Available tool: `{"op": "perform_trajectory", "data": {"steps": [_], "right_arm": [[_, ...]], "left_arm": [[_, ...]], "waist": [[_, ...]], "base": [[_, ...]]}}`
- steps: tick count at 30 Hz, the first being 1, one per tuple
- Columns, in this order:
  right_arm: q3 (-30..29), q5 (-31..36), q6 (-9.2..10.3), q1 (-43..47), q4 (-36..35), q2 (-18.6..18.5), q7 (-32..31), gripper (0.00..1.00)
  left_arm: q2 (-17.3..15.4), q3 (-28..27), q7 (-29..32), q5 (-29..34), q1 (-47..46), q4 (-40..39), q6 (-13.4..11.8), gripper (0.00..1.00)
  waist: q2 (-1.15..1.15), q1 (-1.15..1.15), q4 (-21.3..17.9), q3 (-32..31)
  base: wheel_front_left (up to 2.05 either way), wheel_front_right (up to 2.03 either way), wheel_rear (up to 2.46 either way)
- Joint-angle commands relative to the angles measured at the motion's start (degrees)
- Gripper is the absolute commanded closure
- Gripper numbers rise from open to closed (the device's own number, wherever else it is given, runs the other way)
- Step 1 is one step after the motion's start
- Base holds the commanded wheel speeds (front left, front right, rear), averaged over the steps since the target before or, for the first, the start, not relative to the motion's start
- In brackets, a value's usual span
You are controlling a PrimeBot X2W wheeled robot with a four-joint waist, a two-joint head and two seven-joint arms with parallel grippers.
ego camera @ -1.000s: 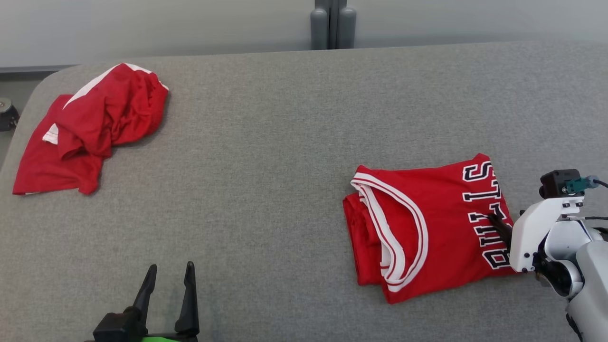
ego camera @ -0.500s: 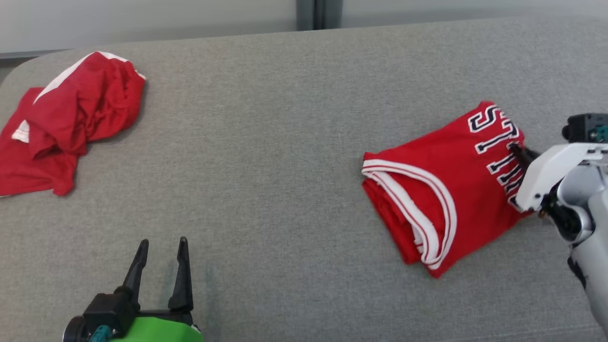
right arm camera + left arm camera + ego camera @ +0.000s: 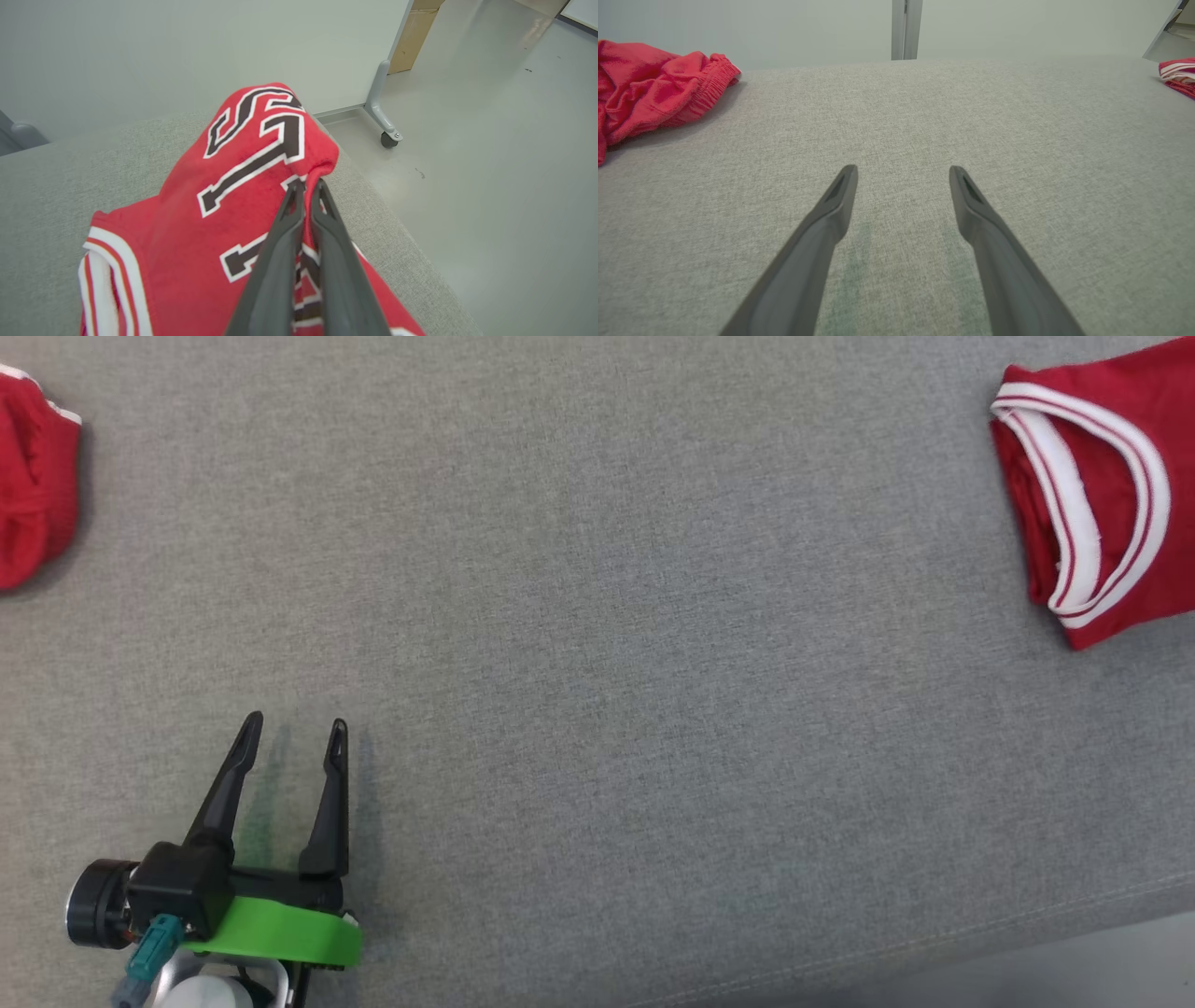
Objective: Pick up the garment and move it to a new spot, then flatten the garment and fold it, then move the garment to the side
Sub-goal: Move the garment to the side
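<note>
Folded red jersey (image 3: 196,224), white-striped trim

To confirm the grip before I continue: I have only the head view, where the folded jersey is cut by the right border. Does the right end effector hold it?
Observer: Yes. The right wrist view shows the right end effector shut on the folded jersey, near its lettering.
Operator: Is the pinched part lifted?
Observer: The lettered corner humps up above the grey cushion.
Operator: What lies beyond it?
Observer: The cushion's edge, then floor and a caster leg.
</note>
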State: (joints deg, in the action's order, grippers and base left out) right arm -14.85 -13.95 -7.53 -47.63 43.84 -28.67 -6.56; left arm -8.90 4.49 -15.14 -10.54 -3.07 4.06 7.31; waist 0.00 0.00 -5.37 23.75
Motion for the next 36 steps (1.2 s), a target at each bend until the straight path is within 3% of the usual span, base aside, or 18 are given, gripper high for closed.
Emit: {"op": "perform_trajectory", "data": {"steps": [1, 3, 4, 5, 12, 19, 22, 27, 32, 36], "right_arm": [[-1.54, 2.0, 0.08, -1.62, 0.79, 0.22, 0.69, 1.0], [-4.83, 5.65, 0.09, -3.18, 1.76, -0.2, 1.76, 1.0], [-6.73, 8.13, 0.09, -3.91, 2.09, -0.71, 2.43, 0.54], [-7.91, 10.43, 0.09, -4.5, 2.24, -0.86, 2.9, 0.0], [-12.44, 22.58, 0.08, -5.2, -0.38, 2.36, 8.88, 0.0], [-6.57, 20.42, 0.09, 0.11, -5.31, 5.6, 16.8, 0.0], [-2.21, 16.26, 0.09, 8.16, -10.78, 7.34, 18.84, 0.0], [0.52, 14.88, 0.09, 20.72, -19.4, 11.31, 20.02, 0.0], [2.46, 15.07, 0.1, 34.61, -26.74, 19.74, 20.95, 0.0], [3.95, 14.01, 0.09, 43.91, -29.75, 23.78, 21.6, 0.0]], "left_arm": [[-0.67, -0.16, 0.01, -0.28, -0.35, -0.18, 0.2, 0.0], [-0.7, -0.14, 0.0, -0.39, 0.4, -0.33, 0.2, 0.0], [-0.58, -0.29, 0.0, -0.39, 0.57, -0.4, 0.21, 0.0], [-0.36, -0.5, 0.0, -0.42, 0.57, -0.49, 0.21, 0.0], [1.54, -1.97, 0.0, -0.42, 1.01, -0.7, 0.22, 0.0], [3.81, -2.86, 0.0, -1.06, 1.84, -0.2, 0.22, 0.0], [5.02, -3.1, 0.01, -1.0, 3.23, 1.05, 0.22, 0.0], [5.69, -3.71, 0.01, -1.27, 6.19, 2.72, 0.06, 0.0], [5.94, -3.88, 0.01, -1.47, 9.4, 4.35, -0.88, 0.0], [5.97, -3.79, 0.01, -2.07, 11.42, 4.67, -2.01, 0.0]], "waist": [[0.0, 0.0, -0.84, 3.82], [0.0, 0.0, -0.16, 4.11], [0.0, 0.0, 0.23, 4.33], [0.0, 0.0, 0.56, 4.55], [0.0, 0.0, 1.6, 2.72], [0.0, 0.0, 2.31, -3.9], [0.0, 0.0, 3.67, -9.6], [0.0, 0.0, 5.02, -15.69], [0.0, 0.0, 5.81, -20.9], [0.0, 0.0, 6.75, -23.68]], "base": [[0.0, 0.0, 0.0], [0.0, 0.0, 0.0], [0.0, 0.0, 0.0], [0.0, 0.0, 0.0], [0.0, 0.0, 0.0], [0.0, 0.0, 0.0], [0.0, 0.0, 0.0], [0.0, 0.0, 0.0], [0.0, 0.0, 0.0], [0.0, 0.0, 0.0]]}}
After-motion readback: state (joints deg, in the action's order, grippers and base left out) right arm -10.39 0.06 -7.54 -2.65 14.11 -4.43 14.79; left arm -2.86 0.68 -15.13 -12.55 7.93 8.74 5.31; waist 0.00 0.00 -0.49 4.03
